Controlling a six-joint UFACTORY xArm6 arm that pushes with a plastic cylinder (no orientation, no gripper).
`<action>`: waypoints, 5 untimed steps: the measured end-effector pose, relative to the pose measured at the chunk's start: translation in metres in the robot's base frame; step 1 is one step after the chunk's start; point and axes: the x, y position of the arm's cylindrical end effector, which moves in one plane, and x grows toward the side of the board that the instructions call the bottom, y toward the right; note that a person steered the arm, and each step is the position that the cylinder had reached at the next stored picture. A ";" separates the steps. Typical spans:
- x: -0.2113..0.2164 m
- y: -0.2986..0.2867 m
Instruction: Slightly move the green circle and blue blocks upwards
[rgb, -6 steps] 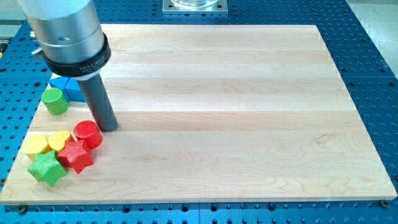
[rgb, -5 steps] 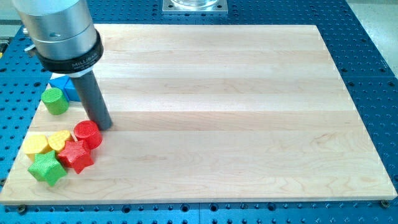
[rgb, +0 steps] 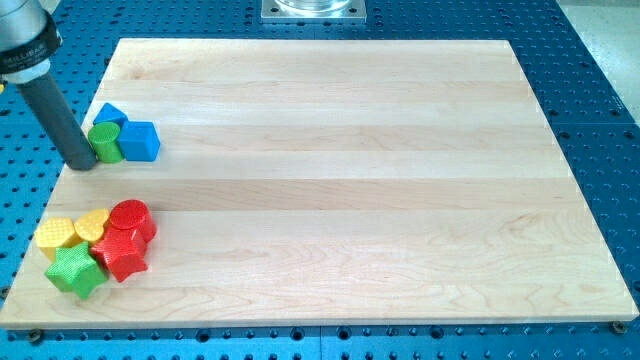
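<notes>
The green circle (rgb: 105, 142) sits near the board's left edge, touching two blue blocks: one (rgb: 109, 115) just above it and one (rgb: 139, 141) at its right. My tip (rgb: 82, 164) stands at the green circle's left side, touching or almost touching it, a little below its middle. The rod rises from there toward the view's top left corner.
A cluster lies at the board's bottom left: a red circle (rgb: 131, 219), a red star (rgb: 121, 251), a green star (rgb: 74, 270), a yellow heart (rgb: 94, 226) and another yellow block (rgb: 56, 235). The wooden board's left edge (rgb: 60, 180) runs just beside my tip.
My tip has moved from the red circle's right side to the left, round to the green circle's left side. The green circle has shifted right and up against the blue blocks.
</notes>
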 end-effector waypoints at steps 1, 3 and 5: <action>0.001 -0.002; 0.041 0.011; 0.008 0.017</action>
